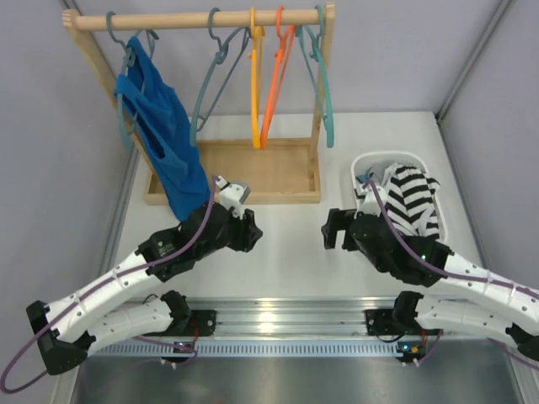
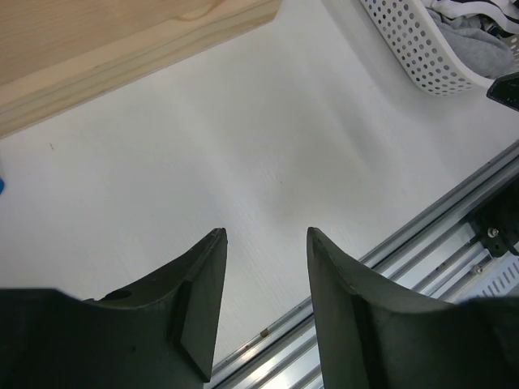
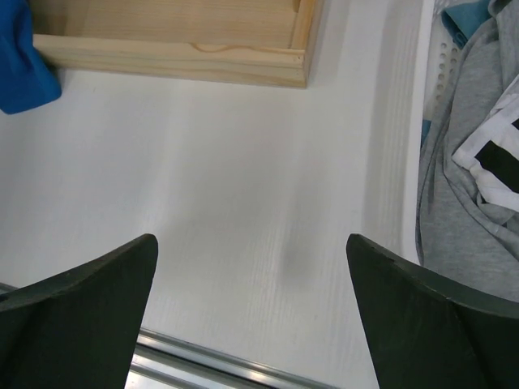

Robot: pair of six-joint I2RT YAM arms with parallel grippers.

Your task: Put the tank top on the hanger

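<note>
The black-and-white striped tank top (image 1: 413,198) lies crumpled in the basket (image 1: 387,155) at 3 o'clock. The slate hanger (image 1: 205,97) hangs tilted from the rail (image 1: 181,18) at 12 o'clock.

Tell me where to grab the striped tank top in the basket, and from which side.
Pinch the raised striped bunch at the top of the tank top, coming straight down from above with the right gripper, which is open and nearest. It lies crumpled on a grey garment inside the white basket, whose walls likely block any sideways approach.
</note>
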